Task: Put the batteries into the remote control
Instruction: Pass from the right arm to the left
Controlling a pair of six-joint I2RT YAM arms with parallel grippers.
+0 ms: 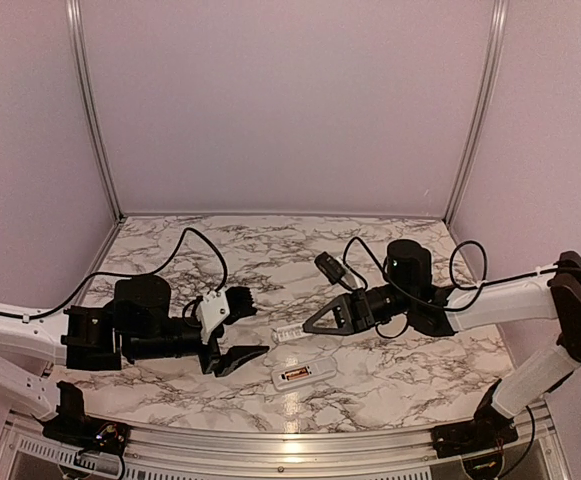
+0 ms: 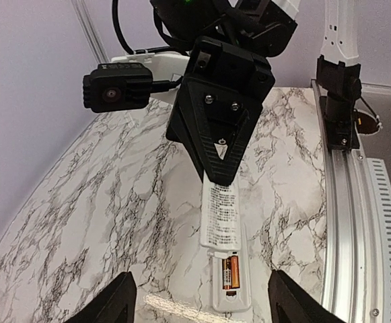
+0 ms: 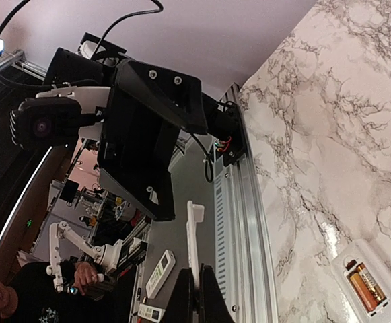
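The white remote control (image 1: 300,374) lies back up on the marble table, at the front middle. Two coppery batteries (image 2: 230,272) sit side by side in its uncovered recess, also seen as batteries (image 3: 365,286) in the right wrist view. My right gripper (image 1: 306,328) is shut on a thin white printed battery cover (image 2: 221,215), held above the remote's far half. In the right wrist view the cover (image 3: 193,235) shows edge-on between the shut fingers (image 3: 205,299). My left gripper (image 2: 202,303) is open and holds nothing, its fingers standing wide above the table, to the left of the remote.
An aluminium rail (image 2: 346,222) runs along the table's near edge. Purple walls close in the back and both sides. The right arm's wrist camera (image 2: 114,87) and cables hang above the middle of the table. Beyond the table edge lie other remotes (image 3: 160,272).
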